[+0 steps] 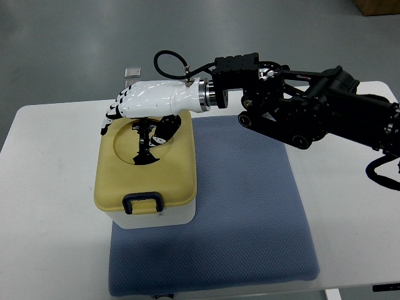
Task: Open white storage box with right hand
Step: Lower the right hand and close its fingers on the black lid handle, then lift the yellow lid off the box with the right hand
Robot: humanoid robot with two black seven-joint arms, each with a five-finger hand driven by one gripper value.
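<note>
White-shelled right hand (134,103) sits over the far half of the storage box (147,181), palm down, arm coming in from the right edge. Fingers (112,114) curl down at the far-left rim of the yellow lid (172,178); thumb seems to reach into the round recess (134,145) in the lid top. Can't tell if it's actually clamped on anything or just resting there, though the fingertips are in view past the palm. Left arm isn't in shot.

Box: white body, yellow lid, sitting on the left part of the blue mat (250,206), which lies on the white worktop (44,162). Lid looks down flush. Dark latch (142,202) on the near side looks closed.

Step, my read: approach/contact phase, opening not started. The hand is at the far side, the latch at the near side, so the next move likely needs either a reposition to the latch to flip it up, or, if the lid lifts from the rim, a firm hook under that far-left edge and a pull upward.

Clearance: box's left side is close to the mat's left edge and its near side is well inside the mat. Plenty of open mat to the right, bare worktop to the left. Nothing else near the box; a small clear object (132,72) sits at the far worktop edge behind the hand.
</note>
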